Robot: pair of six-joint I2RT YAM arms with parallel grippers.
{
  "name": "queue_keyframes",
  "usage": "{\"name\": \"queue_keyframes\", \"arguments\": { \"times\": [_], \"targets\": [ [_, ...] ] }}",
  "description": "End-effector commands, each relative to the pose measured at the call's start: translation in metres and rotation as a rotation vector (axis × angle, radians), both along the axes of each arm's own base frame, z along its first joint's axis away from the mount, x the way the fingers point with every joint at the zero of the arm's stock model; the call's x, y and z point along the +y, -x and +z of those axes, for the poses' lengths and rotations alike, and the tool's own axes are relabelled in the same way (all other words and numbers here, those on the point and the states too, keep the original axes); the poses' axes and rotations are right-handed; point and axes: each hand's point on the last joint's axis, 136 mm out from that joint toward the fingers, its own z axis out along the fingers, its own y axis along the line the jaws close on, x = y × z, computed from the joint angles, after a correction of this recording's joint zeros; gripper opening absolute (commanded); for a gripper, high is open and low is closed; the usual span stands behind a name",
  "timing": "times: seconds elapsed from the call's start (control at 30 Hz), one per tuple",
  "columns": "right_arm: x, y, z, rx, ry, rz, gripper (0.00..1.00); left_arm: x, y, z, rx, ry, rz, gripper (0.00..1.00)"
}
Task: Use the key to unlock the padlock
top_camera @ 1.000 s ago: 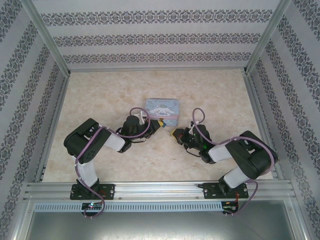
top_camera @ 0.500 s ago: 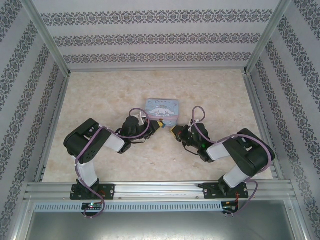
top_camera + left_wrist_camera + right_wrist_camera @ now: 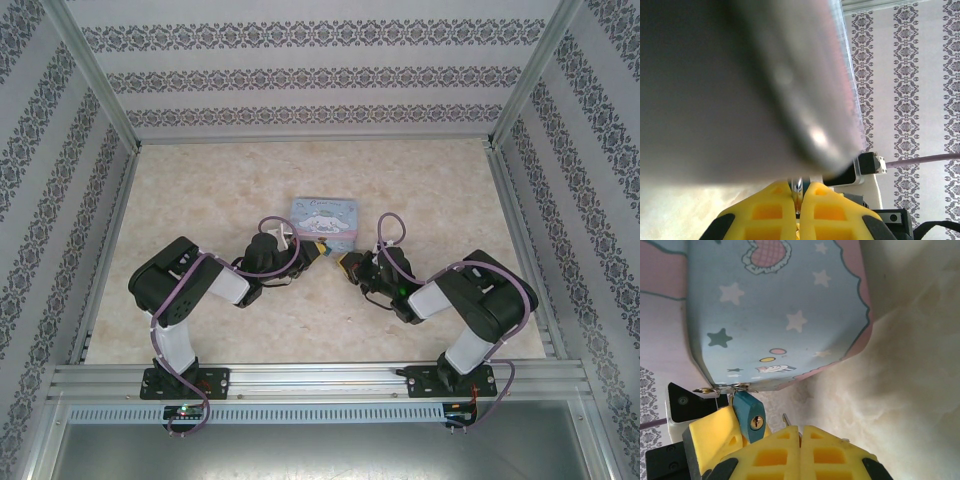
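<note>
Marbled beige tabletop (image 3: 220, 190), patterned wallpaper walls (image 3: 300, 70) | left pincer (image 3: 799, 187) clamped on padlock (image 3: 754, 421) | right pincer (image 3: 800, 433) clamped on key (image 3: 786, 419)

padlock (image 3: 746, 411): blue matt, brass keyway | key (image 3: 786, 419): grey metal | tin (image 3: 790, 295): glossy

Table (image 3: 200, 190): beige marbled top, aluminium rail along the near edge. Lying directly on it is one pale blue cartoon tin (image 3: 327, 218), flat, lid up, roughly mid-table, with bare surface behind it
</note>
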Motion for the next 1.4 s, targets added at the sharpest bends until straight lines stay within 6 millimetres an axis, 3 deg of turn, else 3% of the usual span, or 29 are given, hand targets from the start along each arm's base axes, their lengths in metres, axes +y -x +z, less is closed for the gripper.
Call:
{"name": "queue_keyframes", "arguments": {
  "times": [0.0,0.5,0.57,1.37],
  "targets": [
    [0.006,-0.007,0.013,-0.047,-0.034,-0.01,0.0,-0.008,0.001,0.015,-0.064,0.044,-0.02,0.0],
    [0.01,-0.006,0.017,-0.052,-0.051,0.0,0.0,-0.008,0.001,0.013,-0.062,0.039,-0.02,0.0],
    [0.016,-0.013,0.027,-0.078,-0.07,0.002,0.0,-0.008,0.0,0.013,-0.063,0.039,-0.021,0.0],
    [0.017,-0.011,0.03,-0.085,-0.076,0.006,0.0,-0.005,0.002,0.003,-0.054,0.01,-0.017,0.0]
  ]
}}
